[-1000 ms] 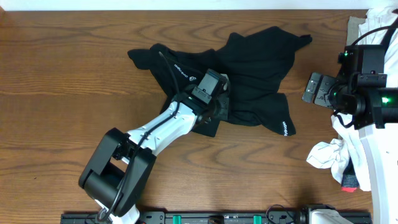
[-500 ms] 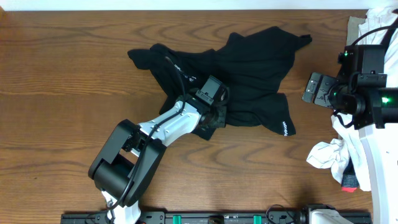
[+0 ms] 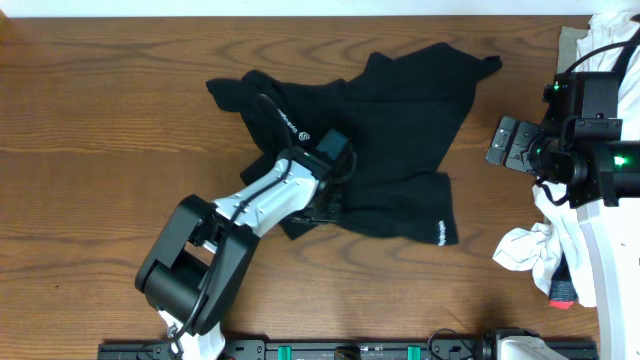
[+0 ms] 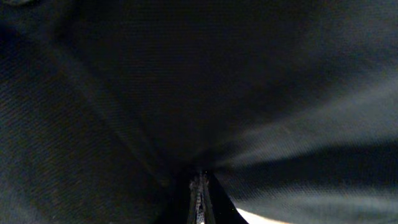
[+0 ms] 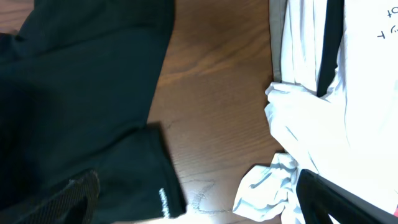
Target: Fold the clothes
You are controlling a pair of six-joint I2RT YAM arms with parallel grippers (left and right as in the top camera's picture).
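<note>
My left hand (image 4: 200, 193) is pressed together on a fold of the black shirt (image 3: 400, 130), pinching the cloth near the shirt's lower left part. In my left wrist view the dark fabric fills almost everything, bunching into creases that run down to where my fingertips meet.

The shirt lies crumpled and spread on the wooden counter (image 3: 100, 150). One part of it reaches out to the upper left and another to the upper right. A hem with small white print (image 3: 437, 230) sits at its lower right corner.

My right hand (image 5: 205, 199) hangs just to the right of the shirt, clear of the cloth, its fingers spread wide with nothing between them. Below it I see the shirt's right edge and bare wood.

Further right of the shirt, well apart from it, a heap of white clothes (image 3: 530, 250) lies rumpled, with a strip of black showing among the white.
</note>
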